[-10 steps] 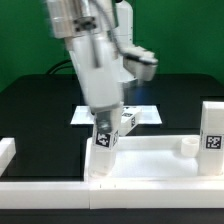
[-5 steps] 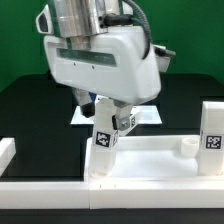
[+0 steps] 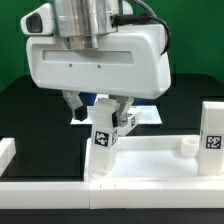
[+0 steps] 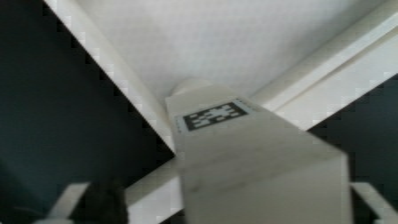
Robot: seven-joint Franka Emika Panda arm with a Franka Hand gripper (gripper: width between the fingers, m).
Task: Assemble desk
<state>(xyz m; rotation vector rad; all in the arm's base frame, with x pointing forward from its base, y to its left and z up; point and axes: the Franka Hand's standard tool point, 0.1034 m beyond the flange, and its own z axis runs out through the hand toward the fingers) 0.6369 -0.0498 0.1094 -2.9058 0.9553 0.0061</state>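
The claw (image 3: 100,112) hangs over the tabletop's (image 3: 150,160) near corner on the exterior view's left. Its two fingers (image 3: 74,102) are spread apart with an upright leg (image 3: 103,135) standing between them. A dark gap shows between the leg and the finger on the exterior view's left, so nothing is clamped.

That leg stands right at the corner, close to the low front wall (image 3: 100,188), so room there is tight. Along the near edge the tabletop lies bare as far as its other end, with a round socket (image 3: 188,147) at the back edge there. A second leg (image 3: 212,125) stands upright just past that end.

Another tagged piece (image 3: 127,120) shows just behind the first leg, half hidden; I cannot tell how it lies. The marker board (image 3: 148,115) lies beyond the back edge.

Only the wrist view shows the leg end-on, its tag (image 4: 215,113) facing the camera and the tabletop's rim (image 4: 329,75) running off diagonally.
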